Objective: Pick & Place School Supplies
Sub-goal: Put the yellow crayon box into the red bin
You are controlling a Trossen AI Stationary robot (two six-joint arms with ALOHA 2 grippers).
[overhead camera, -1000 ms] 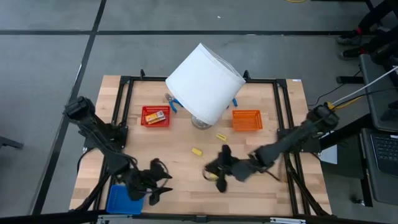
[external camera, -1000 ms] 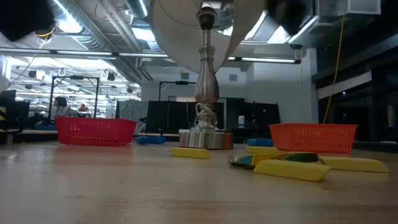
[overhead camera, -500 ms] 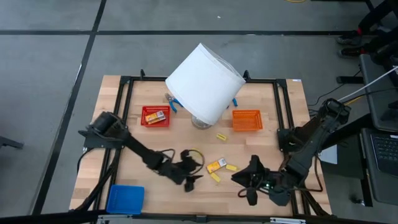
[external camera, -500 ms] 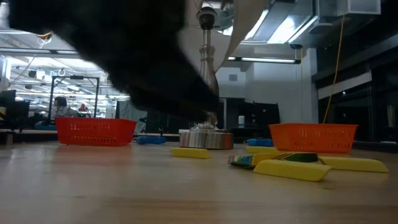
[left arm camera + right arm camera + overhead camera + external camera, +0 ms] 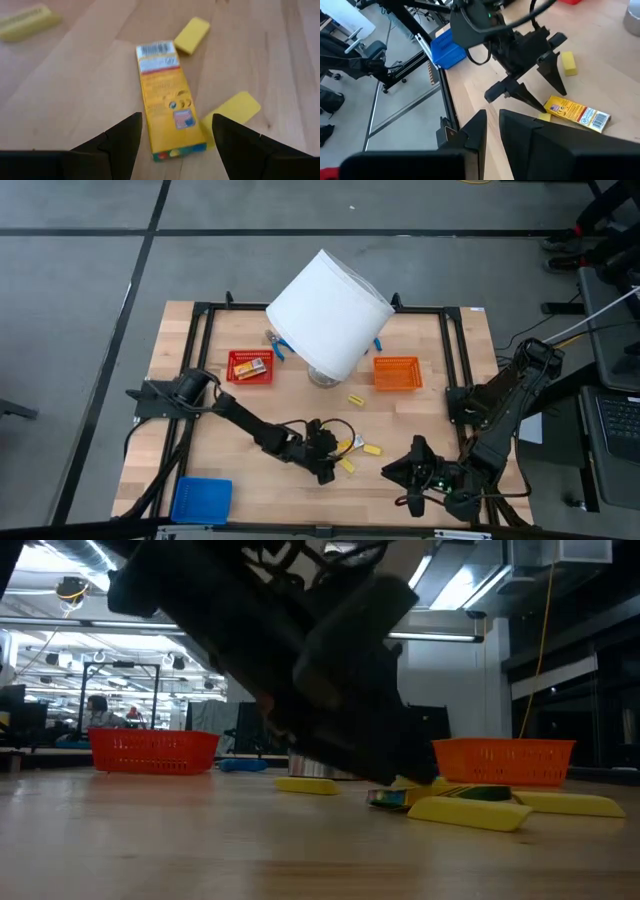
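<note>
The left claw hangs spread wide and empty, straddling the crayon box lying flat on the counter between short yellow sticks. Reaching is underway; next, lower and pinch across the box's narrow sides. The right claw, pressed closed and empty, waits near it.

Left gripper swung from blue tray to crayon packet; right gripper withdrew toward front edge.
</note>
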